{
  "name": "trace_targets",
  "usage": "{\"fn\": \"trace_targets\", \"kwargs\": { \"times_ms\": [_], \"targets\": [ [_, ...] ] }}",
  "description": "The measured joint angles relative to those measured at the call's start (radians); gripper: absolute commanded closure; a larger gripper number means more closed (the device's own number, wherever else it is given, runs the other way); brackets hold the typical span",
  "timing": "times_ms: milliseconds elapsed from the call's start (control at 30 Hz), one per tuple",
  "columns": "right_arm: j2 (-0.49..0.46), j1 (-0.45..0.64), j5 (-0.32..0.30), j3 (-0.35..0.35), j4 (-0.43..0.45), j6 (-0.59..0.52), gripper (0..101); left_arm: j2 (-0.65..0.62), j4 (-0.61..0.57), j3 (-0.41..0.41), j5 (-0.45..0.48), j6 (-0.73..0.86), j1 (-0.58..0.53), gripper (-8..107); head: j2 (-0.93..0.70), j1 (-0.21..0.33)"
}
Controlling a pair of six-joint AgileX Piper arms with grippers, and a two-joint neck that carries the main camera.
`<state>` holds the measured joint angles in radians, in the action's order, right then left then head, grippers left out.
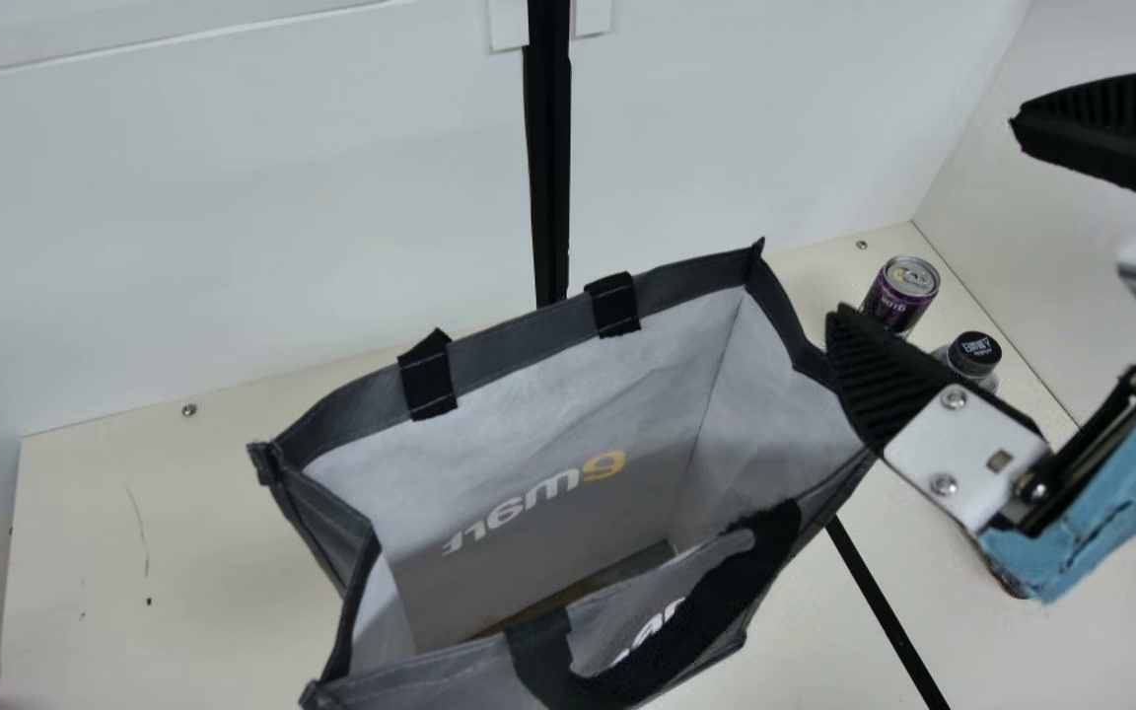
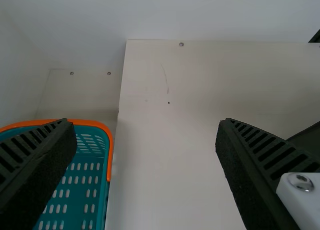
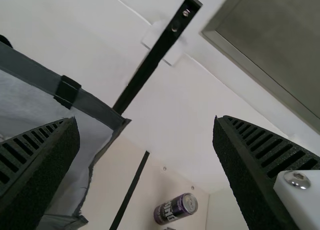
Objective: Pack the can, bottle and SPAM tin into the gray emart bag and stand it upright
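R hand [image 3: 145,119] open & empty by gray emart bag [image 1: 529,331]; can [image 1: 901,294] + bottle [image 1: 974,357] out to the R.
Bag's upright, mouth open. Next step's prob. the can: lift clear of the R rim 1st so the bag isn't dragged, swing R, come down w/ 1 finger each side, w/o nudging the bottle just nearer; carry high over the rim, lower in, don't drop. L hand [image 2: 146,121], also wide open, nothing held, could steady the L rim. Can't tell if R finger touches the rim; bottle's lower part hidden behind it; dark edge [image 1: 1012,584] under R arm, no ID; bag floor mostly blocked by near panel.
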<state>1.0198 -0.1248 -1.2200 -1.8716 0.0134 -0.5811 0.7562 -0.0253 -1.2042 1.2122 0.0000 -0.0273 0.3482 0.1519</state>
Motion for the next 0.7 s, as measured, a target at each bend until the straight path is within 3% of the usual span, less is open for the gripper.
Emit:
{"fn": "trace_targets", "kwargs": {
  "times_ms": [700],
  "targets": [
    [0.055, 0.325, 0.001, 0.065, -0.091, -0.001, 6, 0.000, 0.000, 0.000, 0.000, 0.000, 0.000, 9, -0.002, 0.000]
  ]
}}
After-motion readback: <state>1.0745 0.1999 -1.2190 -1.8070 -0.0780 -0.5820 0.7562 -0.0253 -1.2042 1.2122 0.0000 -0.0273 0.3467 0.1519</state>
